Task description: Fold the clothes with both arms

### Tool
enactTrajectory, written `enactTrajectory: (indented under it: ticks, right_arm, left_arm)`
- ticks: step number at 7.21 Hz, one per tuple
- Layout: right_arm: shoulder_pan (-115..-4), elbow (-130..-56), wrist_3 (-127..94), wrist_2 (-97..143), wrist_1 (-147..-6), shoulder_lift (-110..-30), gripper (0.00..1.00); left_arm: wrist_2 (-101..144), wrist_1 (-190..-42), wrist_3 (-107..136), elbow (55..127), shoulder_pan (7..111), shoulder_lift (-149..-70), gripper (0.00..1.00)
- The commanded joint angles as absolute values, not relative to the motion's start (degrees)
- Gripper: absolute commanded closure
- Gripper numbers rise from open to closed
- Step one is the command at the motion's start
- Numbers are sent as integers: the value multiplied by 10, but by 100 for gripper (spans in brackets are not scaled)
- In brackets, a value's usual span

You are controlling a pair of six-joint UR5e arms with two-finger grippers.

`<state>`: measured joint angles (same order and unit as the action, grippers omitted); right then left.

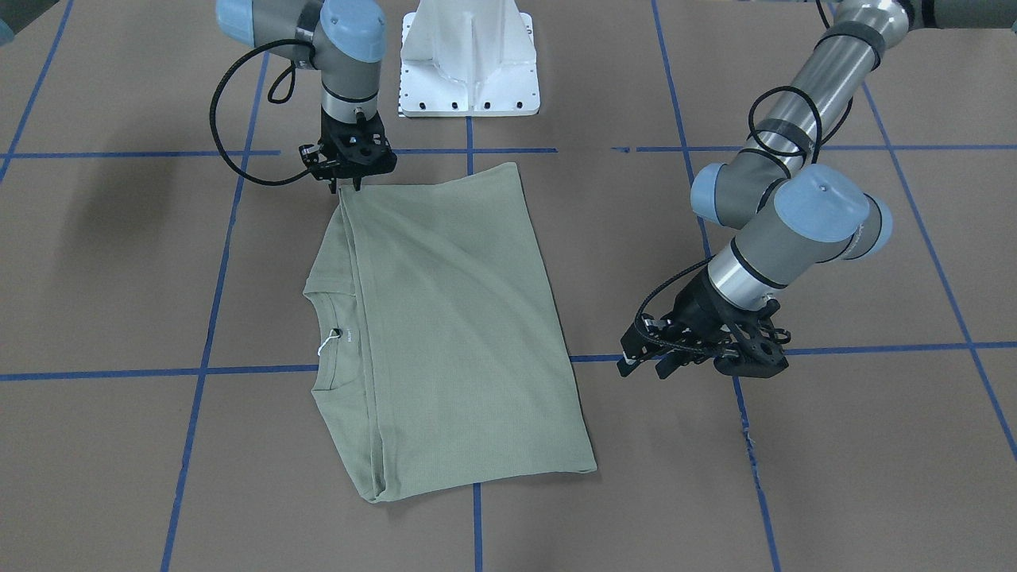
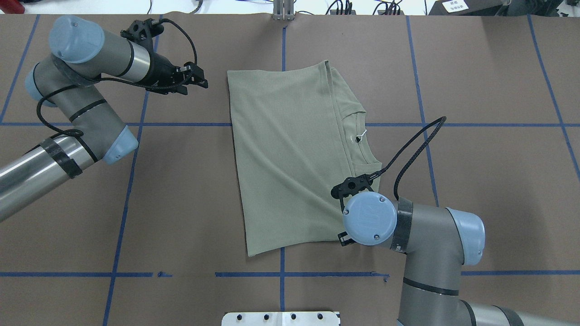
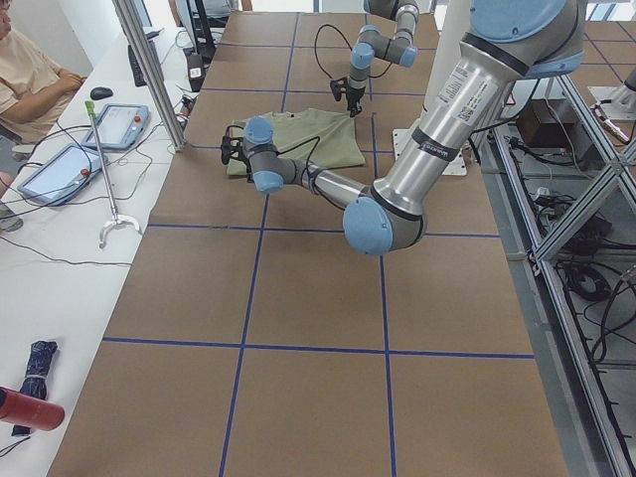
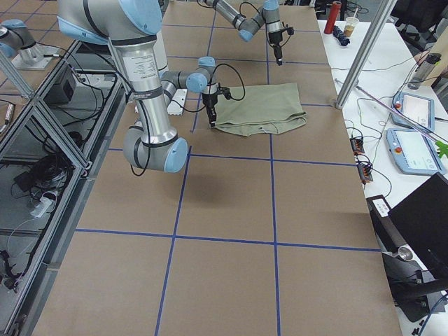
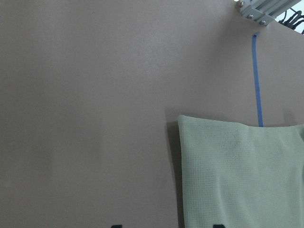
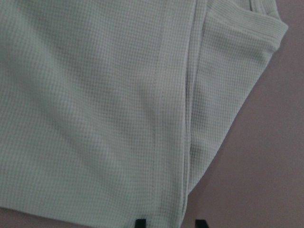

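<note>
Shirt [image 1: 461,318] lies flat mid-tabletop, in front of the white pedestal [image 1: 469,56] and well clear of both table ends. It is folded to a rough rectangle with the sleeves tucked under. Collar [image 2: 362,149] and white tag string [image 1: 326,346] face the robot's right, the hem side its left. Tabletop [image 1: 834,445] is matte brown sheet with a blue tape grid [image 1: 119,373]. Right gripper [image 1: 348,187] points straight down on the shirt's shoulder-side corner nearest the pedestal. The wrist view shows its 2 fingertips apart, straddling the folded edge with fabric between them, so they read as spread, not clamped. Left gripper [image 2: 195,86] hangs over bare tabletop toward the operators' edge, beside the shirt's hem-side corner and not touching it. Its fingers are wide apart with nothing between them. The room shows in the side views: aluminium frame posts [image 3: 149,70] and a white bench [image 3: 60,258] along the operators' edge. The bench carries 2 tablet-style pendants [image 3: 124,124], cables, a dark folded umbrella [image 3: 38,363] and a red cylinder [image 3: 30,409]. A seated person [image 3: 30,79] is at the bench. Loose cables and power strips lie on the floor behind the robot-side frame.
</note>
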<state>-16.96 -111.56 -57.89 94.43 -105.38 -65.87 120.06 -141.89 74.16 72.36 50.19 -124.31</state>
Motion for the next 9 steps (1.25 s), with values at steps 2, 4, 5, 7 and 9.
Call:
enactTrajectory:
  ticks: [2, 4, 5, 7, 9]
  right_arm:
    - [-172, -1136, -861, 944, -987, -663, 42]
    - [-171, -1087, -1094, 937, -829, -694, 41]
    - [-176, -1089, -1097, 934, -827, -703, 36]
    - [-185, -1094, -1097, 934, -825, -715, 29]
    - [-194, -1093, -1097, 935, -825, -729, 28]
  left_arm:
    - [1201, -1419, 741, 724, 502, -1243, 29]
    - [1201, -1419, 741, 726, 502, -1243, 29]
    - [1201, -1419, 741, 726, 502, -1243, 29]
    - [1201, -1419, 741, 726, 502, -1240, 29]
    - [1201, -1419, 741, 726, 502, -1240, 29]
